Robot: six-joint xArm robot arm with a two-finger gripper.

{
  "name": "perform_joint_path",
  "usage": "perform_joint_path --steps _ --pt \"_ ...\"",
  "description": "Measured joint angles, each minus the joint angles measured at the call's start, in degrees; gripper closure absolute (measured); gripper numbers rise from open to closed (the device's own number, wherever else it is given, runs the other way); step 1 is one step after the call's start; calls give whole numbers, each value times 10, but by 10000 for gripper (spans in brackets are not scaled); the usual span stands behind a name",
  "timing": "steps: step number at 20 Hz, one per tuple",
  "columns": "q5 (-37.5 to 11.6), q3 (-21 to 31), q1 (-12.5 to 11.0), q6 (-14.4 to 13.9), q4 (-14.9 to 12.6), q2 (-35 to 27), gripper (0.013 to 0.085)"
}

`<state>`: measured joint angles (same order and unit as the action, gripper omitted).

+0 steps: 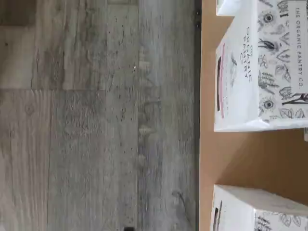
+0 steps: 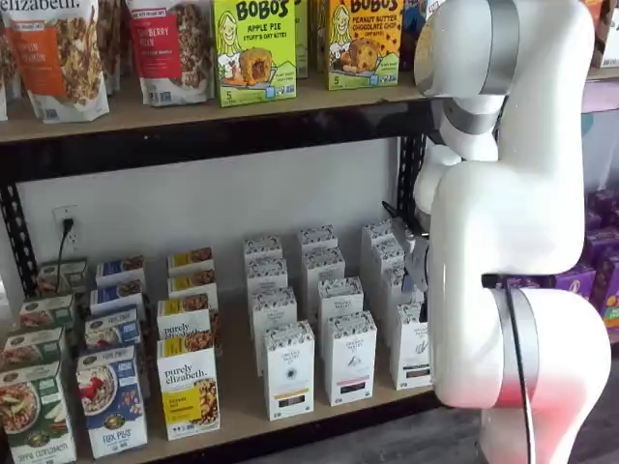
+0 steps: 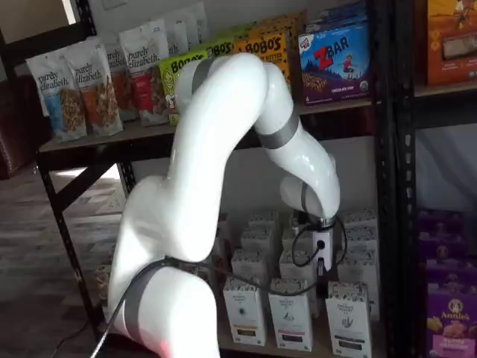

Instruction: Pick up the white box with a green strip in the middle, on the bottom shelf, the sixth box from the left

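Wrist view first: it looks down past the bottom shelf (image 1: pixel 240 159) edge at grey plank floor (image 1: pixel 96 120), with two "Organic Pantry" cartons (image 1: pixel 260 67) lying apart, with clear shelf between them. In a shelf view, the white box (image 2: pixel 411 345) stands at the front right, half hidden by the arm (image 2: pixel 503 213). In the other, the gripper (image 3: pixel 322 257) hangs above the front cartons; I can't tell its jaws from here, nothing held.
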<state>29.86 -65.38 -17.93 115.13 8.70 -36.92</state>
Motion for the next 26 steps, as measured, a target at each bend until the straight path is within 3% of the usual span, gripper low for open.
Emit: perform_joint_path --steps 5,14,26 --pt "32 -24 -2 -4 -6 -14 130" --pt "0 -44 -7 25 21 -42 130" --pt "-7 -124 -9 5 -5 -117 130"
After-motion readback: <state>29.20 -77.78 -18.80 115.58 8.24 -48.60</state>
